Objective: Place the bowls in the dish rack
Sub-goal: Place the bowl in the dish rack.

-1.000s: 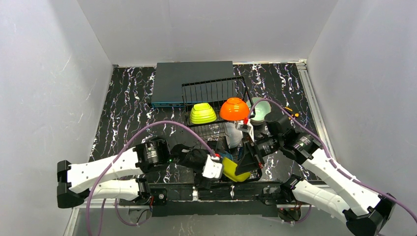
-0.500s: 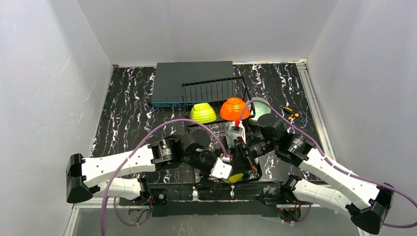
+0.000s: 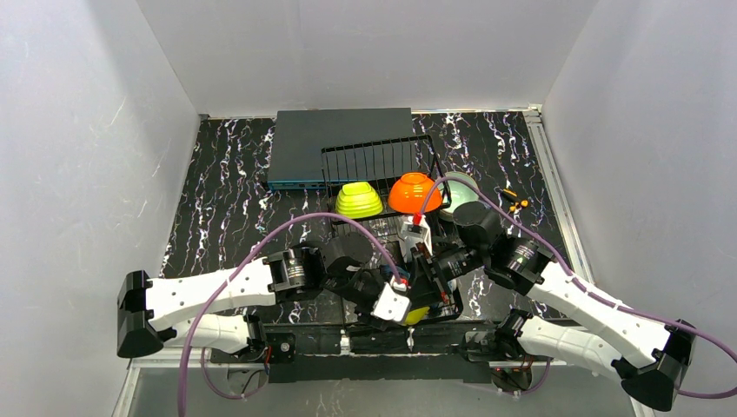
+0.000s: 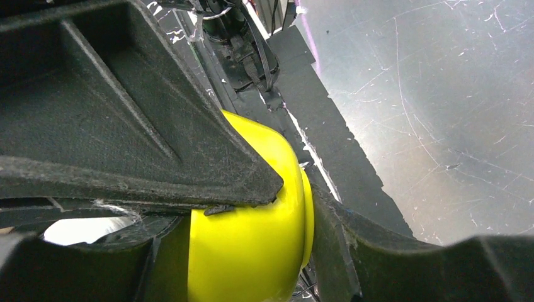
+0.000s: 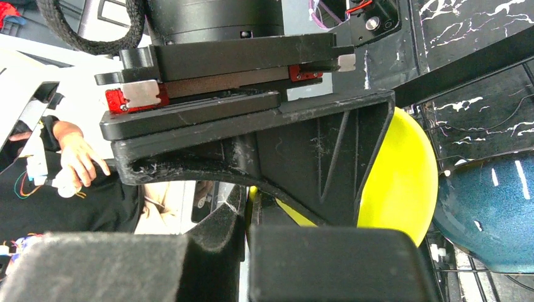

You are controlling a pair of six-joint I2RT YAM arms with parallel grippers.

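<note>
A yellow bowl (image 3: 419, 314) hangs on edge at the near end of the black wire dish rack (image 3: 374, 161), between both grippers. My left gripper (image 4: 299, 195) has its fingers pressed on either side of the yellow bowl (image 4: 252, 251), one on its outer wall and one against its rim. My right gripper (image 5: 249, 220) is shut on the thin rim of the same yellow bowl (image 5: 403, 182). In the rack stand a lime green bowl (image 3: 359, 200) and an orange bowl (image 3: 414, 193). A teal bowl (image 5: 485, 214) lies just beside the yellow one.
A flat dark grey box (image 3: 330, 139) lies behind the rack at the back of the marbled table. A mint bowl (image 3: 461, 187) sits by the rack's right side. Both arms crowd the near middle, with cables looping over them.
My left gripper has swung in from the left and closed from wide open onto the yellow bowl. My right gripper has kept its hold and shifted slightly to the left.
</note>
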